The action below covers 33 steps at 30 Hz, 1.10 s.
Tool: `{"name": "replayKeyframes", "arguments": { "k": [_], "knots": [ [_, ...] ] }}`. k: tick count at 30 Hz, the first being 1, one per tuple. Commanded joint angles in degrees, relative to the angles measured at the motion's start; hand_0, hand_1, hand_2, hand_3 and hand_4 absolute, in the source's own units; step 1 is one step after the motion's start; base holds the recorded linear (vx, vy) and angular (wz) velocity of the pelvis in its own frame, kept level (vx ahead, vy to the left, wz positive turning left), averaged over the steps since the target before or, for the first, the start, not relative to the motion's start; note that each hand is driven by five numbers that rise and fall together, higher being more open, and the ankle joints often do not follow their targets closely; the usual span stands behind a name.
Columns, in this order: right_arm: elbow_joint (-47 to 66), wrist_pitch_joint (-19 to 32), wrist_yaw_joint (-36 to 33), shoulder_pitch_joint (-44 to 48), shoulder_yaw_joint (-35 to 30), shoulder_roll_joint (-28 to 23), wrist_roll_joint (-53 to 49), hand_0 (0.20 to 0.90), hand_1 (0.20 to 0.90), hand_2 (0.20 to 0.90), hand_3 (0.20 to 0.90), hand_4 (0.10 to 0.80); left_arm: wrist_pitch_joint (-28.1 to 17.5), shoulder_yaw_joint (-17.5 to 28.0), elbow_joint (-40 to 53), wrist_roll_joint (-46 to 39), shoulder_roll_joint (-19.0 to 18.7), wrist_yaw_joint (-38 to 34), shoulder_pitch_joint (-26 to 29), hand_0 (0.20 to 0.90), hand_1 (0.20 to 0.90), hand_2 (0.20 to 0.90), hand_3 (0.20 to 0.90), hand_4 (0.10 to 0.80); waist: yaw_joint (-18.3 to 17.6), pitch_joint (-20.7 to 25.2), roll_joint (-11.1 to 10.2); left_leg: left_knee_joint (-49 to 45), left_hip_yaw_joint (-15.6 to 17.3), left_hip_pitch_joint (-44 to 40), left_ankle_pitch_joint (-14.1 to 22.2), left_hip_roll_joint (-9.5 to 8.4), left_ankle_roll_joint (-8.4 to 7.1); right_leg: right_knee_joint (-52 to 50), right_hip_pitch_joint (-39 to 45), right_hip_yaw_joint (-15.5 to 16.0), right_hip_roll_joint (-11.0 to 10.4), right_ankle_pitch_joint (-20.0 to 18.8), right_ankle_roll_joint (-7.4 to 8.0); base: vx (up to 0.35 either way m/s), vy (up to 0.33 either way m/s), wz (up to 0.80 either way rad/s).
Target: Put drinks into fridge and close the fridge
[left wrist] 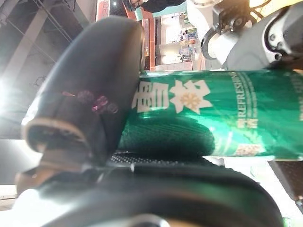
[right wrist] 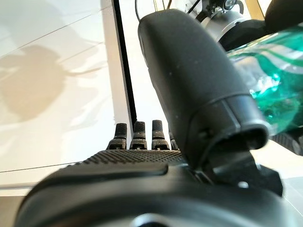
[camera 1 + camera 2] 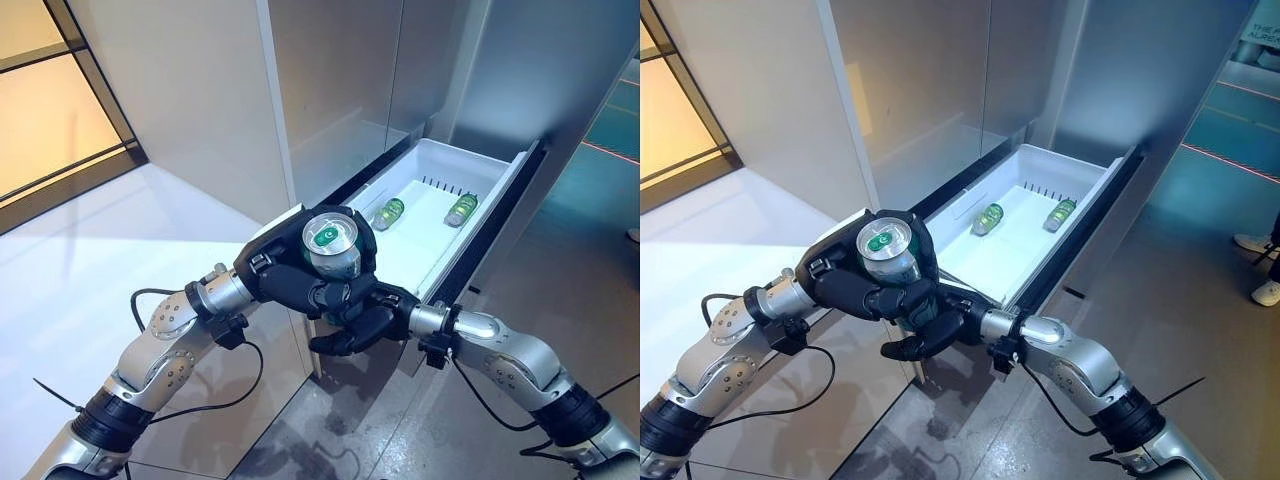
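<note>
My left hand (image 3: 285, 282) is shut on a green can (image 3: 332, 243) with a silver top, held upright in front of the open white fridge drawer (image 3: 470, 156). The can's side shows in the left wrist view (image 1: 213, 113), with my thumb and fingers round it. My right hand (image 3: 355, 325) sits just below and against the left hand, its fingers relaxed and holding nothing. In the right wrist view its thumb (image 2: 189, 80) stands beside the can (image 2: 279, 90). Two green drinks (image 3: 389, 212) (image 3: 461, 208) lie inside the drawer.
The drawer sticks out of a steel-grey fridge front (image 3: 340, 70), with its near corner just behind my hands. A white wall panel (image 3: 190, 110) stands to the left. Grey tiled floor (image 3: 560, 260) lies to the right. A person's shoes (image 3: 1265, 291) show at the far right.
</note>
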<state>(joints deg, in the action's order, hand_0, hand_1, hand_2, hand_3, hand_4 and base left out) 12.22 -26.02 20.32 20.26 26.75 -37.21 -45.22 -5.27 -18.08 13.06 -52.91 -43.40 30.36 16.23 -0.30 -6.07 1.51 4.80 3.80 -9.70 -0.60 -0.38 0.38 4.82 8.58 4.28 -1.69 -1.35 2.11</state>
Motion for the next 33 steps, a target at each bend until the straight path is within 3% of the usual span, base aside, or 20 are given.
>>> {"name": "replayKeyframes", "arguments": {
  "k": [1, 18, 33],
  "knots": [
    [2.88, 8.46, -2.19, 10.71, 0.33, 6.22, -4.85, 0.9, 0.9, 0.9, 0.9, 0.8, -4.8, -2.81, 1.71, -4.91, 5.96, -0.39, 14.63, 0.3, 0.3, 0.3, 0.2, 0.1, -0.75, 4.62, -1.32, -1.53, -2.58, 0.59, 3.31, -2.66, 0.6, -4.37, -1.24, 0.16, 1.89, 4.37, 1.36, 0.0, 0.0, 0.0],
    [3.43, 13.54, -6.61, 14.3, -4.89, 2.87, -0.32, 0.9, 0.9, 0.9, 0.9, 0.8, -2.89, -0.09, -0.56, -4.18, 5.47, -3.04, 14.1, 0.3, 0.3, 0.3, 0.2, 0.1, -0.87, 4.64, -1.4, -1.49, -2.64, 0.58, 3.31, -2.63, 0.61, -4.37, -1.23, 0.22, 1.96, 4.31, 1.26, 0.0, 0.0, 0.0],
    [4.63, 11.69, -3.75, 15.31, -6.78, -0.85, 3.3, 0.9, 0.9, 0.9, 0.9, 0.8, -1.85, 1.48, -0.83, -4.11, 4.6, -3.95, 13.49, 0.3, 0.3, 0.3, 0.2, 0.1, -0.9, 4.46, -1.62, -1.23, -2.99, 0.54, 3.11, -2.46, 0.45, -4.64, -1.11, 0.65, 2.08, 4.62, 1.1, 0.0, 0.0, 0.0]
  ]
}}
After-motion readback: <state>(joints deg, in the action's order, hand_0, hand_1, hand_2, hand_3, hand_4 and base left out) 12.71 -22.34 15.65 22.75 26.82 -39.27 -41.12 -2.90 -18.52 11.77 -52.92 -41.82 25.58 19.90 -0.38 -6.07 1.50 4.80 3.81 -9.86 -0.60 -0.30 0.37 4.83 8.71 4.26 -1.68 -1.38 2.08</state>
